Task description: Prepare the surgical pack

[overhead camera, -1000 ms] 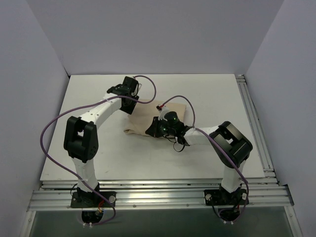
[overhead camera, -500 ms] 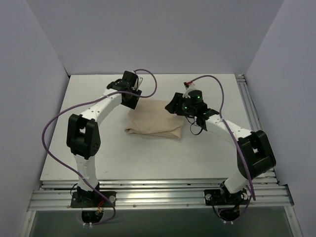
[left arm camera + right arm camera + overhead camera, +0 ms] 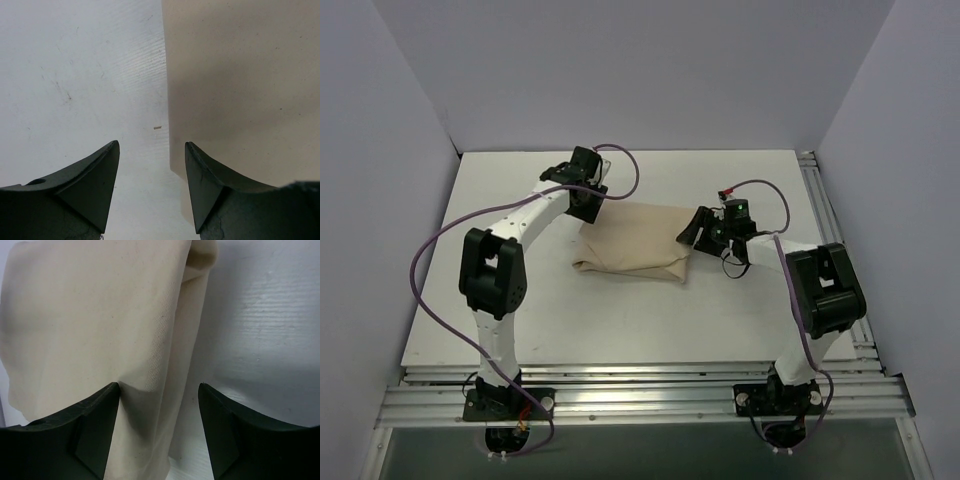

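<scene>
The surgical pack (image 3: 635, 243) lies mid-table as a folded tan cloth bundle; whatever is inside is hidden. My left gripper (image 3: 586, 208) hangs open at the bundle's back left corner. In the left wrist view it (image 3: 151, 143) straddles the cloth's (image 3: 240, 75) straight edge, one finger (image 3: 202, 185) over cloth and the other over bare table. My right gripper (image 3: 689, 234) is open at the bundle's right end. In the right wrist view it (image 3: 158, 385) spans the cloth's (image 3: 90, 315) folded right edge, and the left fingertip (image 3: 107, 400) dents the fabric.
The white table (image 3: 520, 310) carries only the bundle. Grey walls close in the left, back and right sides. A metal rail (image 3: 832, 235) runs along the right edge and a frame (image 3: 640, 400) crosses the near edge by the arm bases.
My right gripper left the middle of the bundle, swung up and right, came down at the cloth's right end, and opened. The cloth keeps much the same shape. The left arm barely moved.
</scene>
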You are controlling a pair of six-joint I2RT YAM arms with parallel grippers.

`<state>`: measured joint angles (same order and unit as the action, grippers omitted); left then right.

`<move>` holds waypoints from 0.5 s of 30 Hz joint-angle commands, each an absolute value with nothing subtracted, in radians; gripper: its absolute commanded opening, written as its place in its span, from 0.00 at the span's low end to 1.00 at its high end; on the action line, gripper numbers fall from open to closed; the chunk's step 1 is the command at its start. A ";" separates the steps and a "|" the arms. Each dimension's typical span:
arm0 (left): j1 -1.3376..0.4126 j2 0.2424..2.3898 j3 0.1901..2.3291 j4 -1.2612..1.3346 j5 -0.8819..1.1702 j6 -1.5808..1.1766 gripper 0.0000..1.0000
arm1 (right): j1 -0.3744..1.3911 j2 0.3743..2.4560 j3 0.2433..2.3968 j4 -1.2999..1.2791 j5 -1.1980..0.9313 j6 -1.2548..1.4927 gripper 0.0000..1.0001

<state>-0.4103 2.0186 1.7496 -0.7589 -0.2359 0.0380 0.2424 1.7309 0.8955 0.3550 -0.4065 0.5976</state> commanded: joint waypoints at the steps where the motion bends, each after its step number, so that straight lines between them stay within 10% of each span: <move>1: -0.406 1.985 1.770 -0.753 -0.270 0.057 0.64 | 0.235 1.764 0.862 0.495 -0.526 0.644 0.59; 15: -0.407 1.953 1.782 -0.767 -0.327 0.087 0.64 | 0.209 1.839 0.809 0.675 -0.563 0.767 0.00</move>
<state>-0.4103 2.0178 1.7496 -0.7666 -0.2993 0.0708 0.2214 1.8351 0.8352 0.6403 -0.5907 0.7376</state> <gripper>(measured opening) 0.639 0.079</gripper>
